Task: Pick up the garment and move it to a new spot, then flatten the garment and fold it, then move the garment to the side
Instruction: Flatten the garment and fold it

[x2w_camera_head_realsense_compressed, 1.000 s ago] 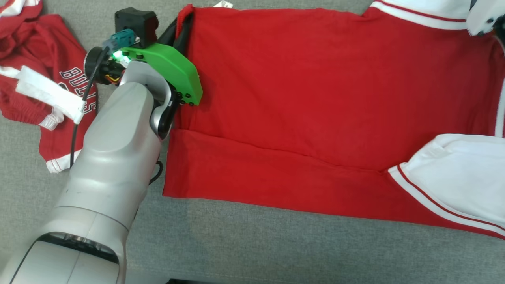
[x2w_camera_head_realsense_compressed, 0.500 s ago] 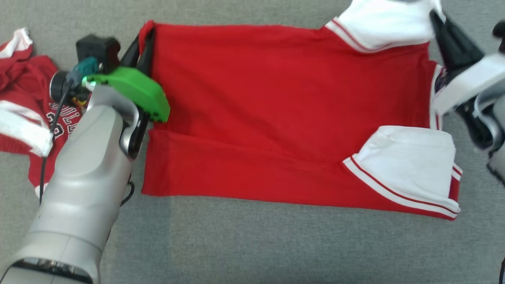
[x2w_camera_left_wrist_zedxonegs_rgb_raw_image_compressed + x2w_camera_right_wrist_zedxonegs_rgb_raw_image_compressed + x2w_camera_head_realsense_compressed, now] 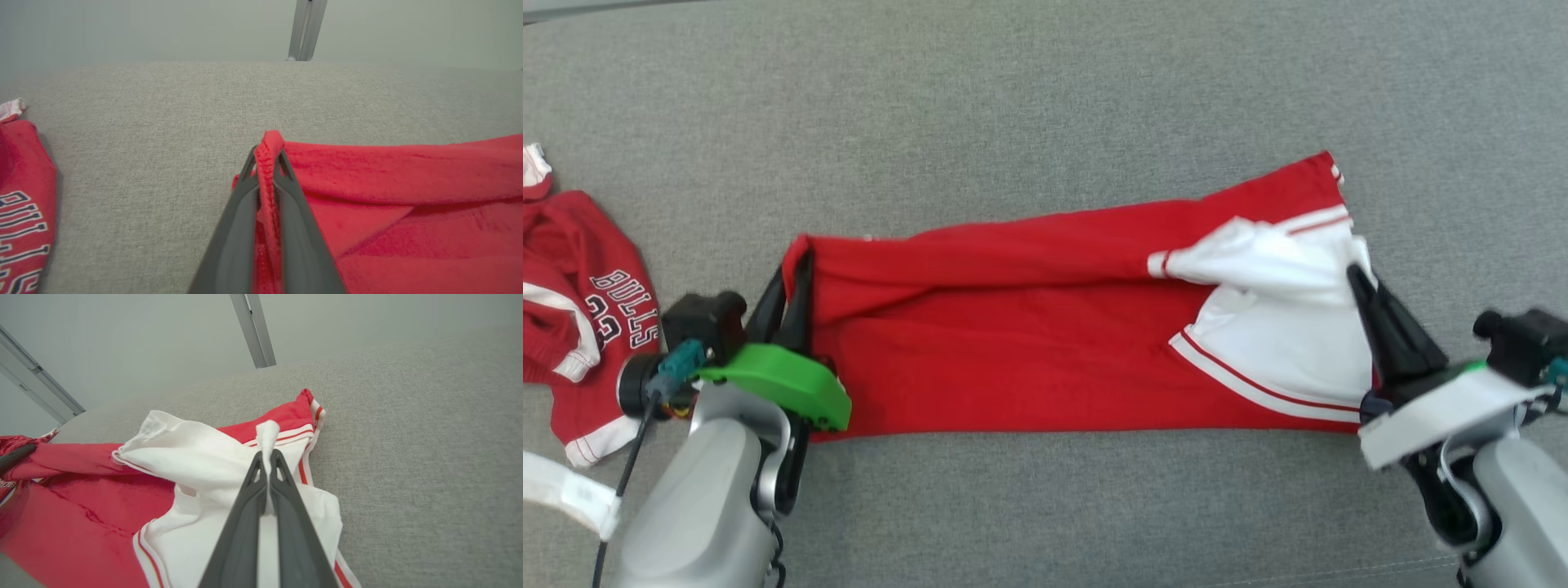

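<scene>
At the far left of the grey fabric-covered counter (image 3: 1045,98) lies a crumpled red Bulls jersey (image 3: 580,286) with white trim, well apart from the work. A white strap (image 3: 564,498) shows at the lower left edge of the head view.

Just right of the jersey, the left end effector (image 3: 796,265) is closed on the left corner of the garment (image 3: 1013,351), a red shirt with white sleeves. In the left wrist view its two dark fingers (image 3: 233,228) pinch a stitched red hem between them, and the hem stands up past the tips.

The shirt stretches as a long, narrow band across the middle of the counter, between the two arms. Its near edge lies flat, and a fold of red cloth runs along the far edge.

Toward the right, a white sleeve (image 3: 1282,343) with red stripes is bunched over the red body. The right end effector (image 3: 1356,273) is closed on white cloth at the shirt's right end. The right wrist view shows a tuft of it poking above the pressed-together fingers (image 3: 241,522).
</scene>
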